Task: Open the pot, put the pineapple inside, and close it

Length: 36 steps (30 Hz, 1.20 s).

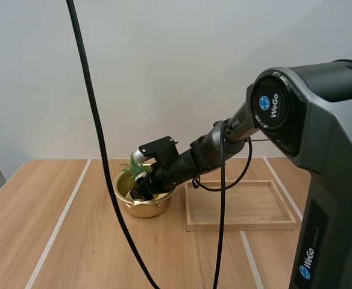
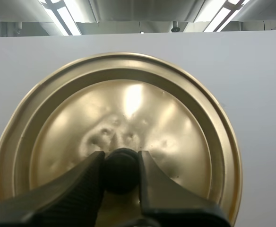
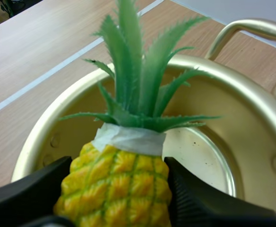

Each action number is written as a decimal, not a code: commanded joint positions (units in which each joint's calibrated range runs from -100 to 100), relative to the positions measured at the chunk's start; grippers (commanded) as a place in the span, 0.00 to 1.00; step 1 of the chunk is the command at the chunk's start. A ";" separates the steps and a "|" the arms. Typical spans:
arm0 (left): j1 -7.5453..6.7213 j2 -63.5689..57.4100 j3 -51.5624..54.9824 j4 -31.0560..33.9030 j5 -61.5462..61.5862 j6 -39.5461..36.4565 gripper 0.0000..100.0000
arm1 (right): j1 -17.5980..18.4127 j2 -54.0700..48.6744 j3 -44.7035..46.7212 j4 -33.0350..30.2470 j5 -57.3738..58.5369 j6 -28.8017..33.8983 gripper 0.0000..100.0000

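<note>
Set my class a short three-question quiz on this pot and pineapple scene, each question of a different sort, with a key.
1. True or false: the lid rests on the pot.
2. What does the right gripper hold at the open pot? A. grapes B. the pineapple C. a pack of wipes
3. Fill in: the left gripper pinches the lid by its black ____.
Key: 1 false, the pot is open and the left gripper holds the lid; 2 B; 3 knob.
</note>
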 commanded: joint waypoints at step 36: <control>0.11 -0.28 -0.37 -0.55 -1.44 -0.24 0.00 | 0.07 -3.40 -0.34 4.67 -6.87 -0.18 1.00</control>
